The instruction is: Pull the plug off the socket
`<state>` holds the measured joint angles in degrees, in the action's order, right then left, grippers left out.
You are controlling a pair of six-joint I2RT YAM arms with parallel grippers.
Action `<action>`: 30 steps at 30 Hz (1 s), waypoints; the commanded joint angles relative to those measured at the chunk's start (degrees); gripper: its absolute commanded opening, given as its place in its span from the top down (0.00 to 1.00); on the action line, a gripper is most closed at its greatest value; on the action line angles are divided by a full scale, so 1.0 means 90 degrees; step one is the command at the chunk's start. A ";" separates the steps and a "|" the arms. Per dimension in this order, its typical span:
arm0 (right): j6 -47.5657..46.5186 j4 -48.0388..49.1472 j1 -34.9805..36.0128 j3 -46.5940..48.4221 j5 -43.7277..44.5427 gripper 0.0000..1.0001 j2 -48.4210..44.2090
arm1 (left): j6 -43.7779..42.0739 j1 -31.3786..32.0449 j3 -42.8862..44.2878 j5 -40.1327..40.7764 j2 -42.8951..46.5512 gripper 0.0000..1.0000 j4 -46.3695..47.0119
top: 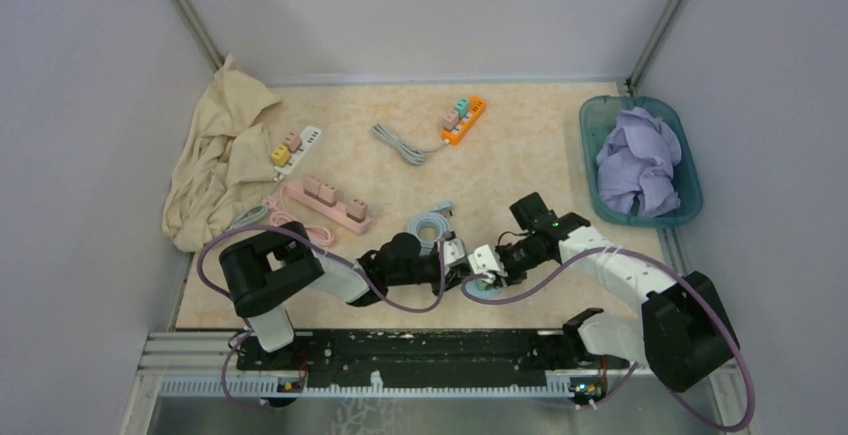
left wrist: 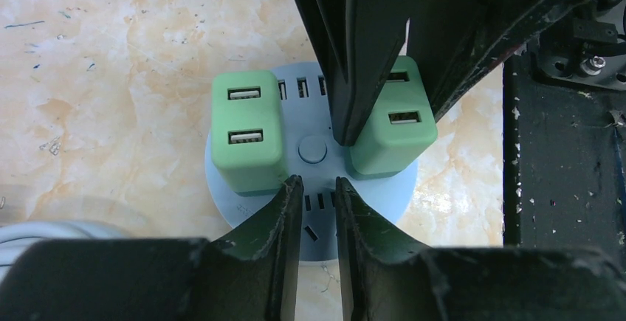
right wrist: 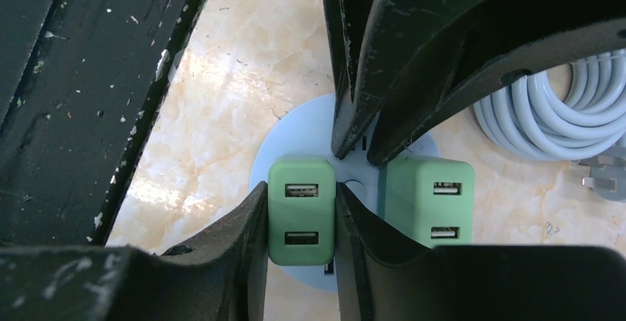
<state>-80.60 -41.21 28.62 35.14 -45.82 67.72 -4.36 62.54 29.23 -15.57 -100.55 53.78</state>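
A round light-blue socket (left wrist: 384,195) lies on the table with two green USB plugs in it. My right gripper (right wrist: 301,188) is shut on one plug (right wrist: 301,214), a finger pressed on each side. The other plug (right wrist: 430,203) stands free beside it. My left gripper (left wrist: 317,184) is shut, its tips resting on the socket face between the two plugs, nothing between them. In the top view both grippers meet over the socket (top: 480,293), left gripper (top: 462,260) facing right gripper (top: 490,271).
The socket's grey coiled cable (top: 430,225) lies just behind it. Further back are a pink power strip (top: 325,200), a white one (top: 295,145) and an orange one (top: 465,118). A beige cloth (top: 220,160) lies at left, a teal basket (top: 590,170) with lilac cloth at right.
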 commanded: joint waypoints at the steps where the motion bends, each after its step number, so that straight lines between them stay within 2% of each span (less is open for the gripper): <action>1: 0.0028 -0.0049 -0.0192 -0.0133 -0.0146 0.95 -0.0273 | -0.0192 0.0067 -0.0381 0.0104 -0.0283 0.71 -0.1227; 9: -0.0152 -0.0190 0.0090 -0.0192 0.0039 0.95 -0.0345 | -0.0290 0.0070 -0.0236 0.0027 -0.0365 0.71 -0.1365; 15: 0.0992 0.0610 0.0306 0.0290 -0.0253 0.95 0.0009 | -0.0341 0.0114 -0.0204 0.0027 -0.0346 0.71 -0.1473; 18: 0.1185 0.0738 0.0306 0.0458 -0.0175 0.95 0.0072 | -0.0306 0.0154 -0.0247 0.0066 -0.0332 0.71 -0.1473; 26: 0.0153 -0.0090 -0.0068 0.0055 0.0266 0.96 -0.0179 | -0.0282 0.0188 -0.0337 0.0150 -0.0296 0.71 -0.1463; 30: -0.0332 0.0054 0.0005 -0.0533 0.0537 0.96 -0.0657 | -0.0351 0.0189 -0.0299 0.0139 -0.0310 0.71 -0.1518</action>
<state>-80.40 -40.66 28.67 33.82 -44.99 65.78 -5.28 63.20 28.58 -14.70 -100.49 53.98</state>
